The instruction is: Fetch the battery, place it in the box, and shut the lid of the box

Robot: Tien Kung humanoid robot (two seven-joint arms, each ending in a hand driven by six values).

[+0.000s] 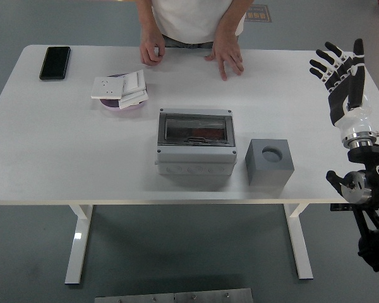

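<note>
The right hand (342, 69) has five black fingers with pale joint segments, a white wrist cuff and a silver ring below it (a thin cable runs off there). The person (192, 19) wears a white top.

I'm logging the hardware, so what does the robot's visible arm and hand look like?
The right hand has five black fingers with white segments. Its black forearm ends in a white wrist cuff and a silver ring; below sits black joint hardware with a thin cable.

On the white surface (50, 145), a grey box (194, 146) (dark clear lid), grey block (269, 161) at three o'clock, black phone (54, 62).
</note>
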